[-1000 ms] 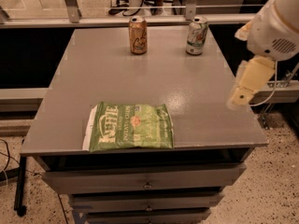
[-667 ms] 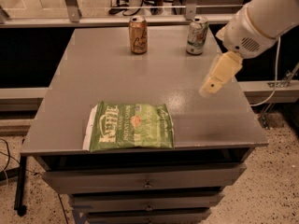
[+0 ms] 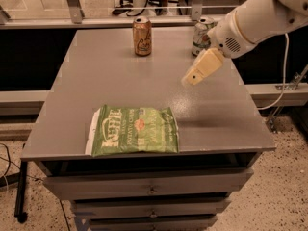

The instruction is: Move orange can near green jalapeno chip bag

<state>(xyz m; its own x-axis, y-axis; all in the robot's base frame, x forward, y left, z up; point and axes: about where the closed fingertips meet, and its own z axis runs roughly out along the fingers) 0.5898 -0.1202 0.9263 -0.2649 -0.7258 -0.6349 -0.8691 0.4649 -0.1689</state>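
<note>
1. Orange can (image 3: 142,36): upright at the far edge of the grey table (image 3: 110,81), left of centre; untouched; well apart from the green jalapeno chip bag (image 3: 133,136).
2. Green jalapeno chip bag: flat at the near edge, left of centre; white edge to the left.
3. Gripper (image 3: 188,79): above the table's right half, angled down and left; touching neither can nor bag; parted or closed, cannot tell.
4. White and green can (image 3: 202,35): upright at the far right, just behind the arm.
5. Drawers (image 3: 149,184): beneath the tabletop.
</note>
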